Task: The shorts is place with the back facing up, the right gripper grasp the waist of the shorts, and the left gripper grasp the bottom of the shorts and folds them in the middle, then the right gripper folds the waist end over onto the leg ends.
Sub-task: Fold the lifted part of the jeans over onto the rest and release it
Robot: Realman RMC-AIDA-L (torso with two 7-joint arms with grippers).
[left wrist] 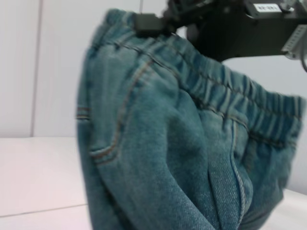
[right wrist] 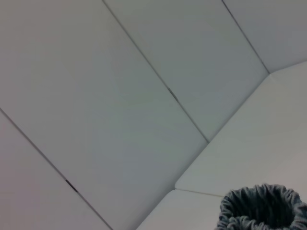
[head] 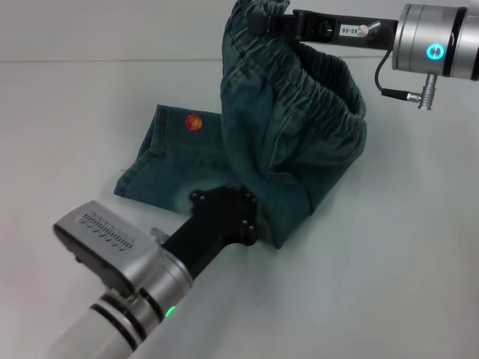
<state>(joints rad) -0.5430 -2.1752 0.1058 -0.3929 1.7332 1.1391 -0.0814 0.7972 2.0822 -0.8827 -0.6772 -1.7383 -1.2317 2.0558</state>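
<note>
Shorts (head: 292, 149) hang by the waist from the right gripper (head: 258, 21), clamped at one o'clock, awaiting carry toward nine o'clock hems; left gripper (head: 224, 217) grip unclear.

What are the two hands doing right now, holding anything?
Right hand: shut on the shorts, holding the waistband up off the table.
Left hand: low at the shorts' folded edge; cannot tell whether it grips.
</note>
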